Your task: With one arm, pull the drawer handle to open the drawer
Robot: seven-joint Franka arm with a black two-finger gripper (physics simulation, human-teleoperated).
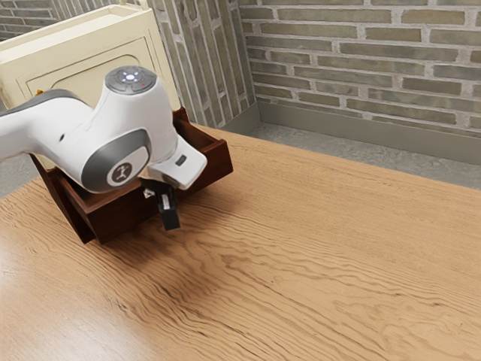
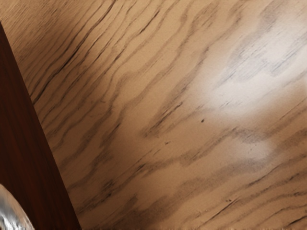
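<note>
At the exterior view's left, on the worktop [image 1: 301, 248], the drawer [image 1: 214, 162] stands at least partly open, inside visible. Handle [image 1: 149, 193] sits on its front, just beside my tool [image 1: 171, 219]; can't tell whether the tool is open, closed or gripping. Step, my guess: end of the pull. Next: if gripped, draw straight out a bit more; otherwise let go and back off clear of the handle.
</note>
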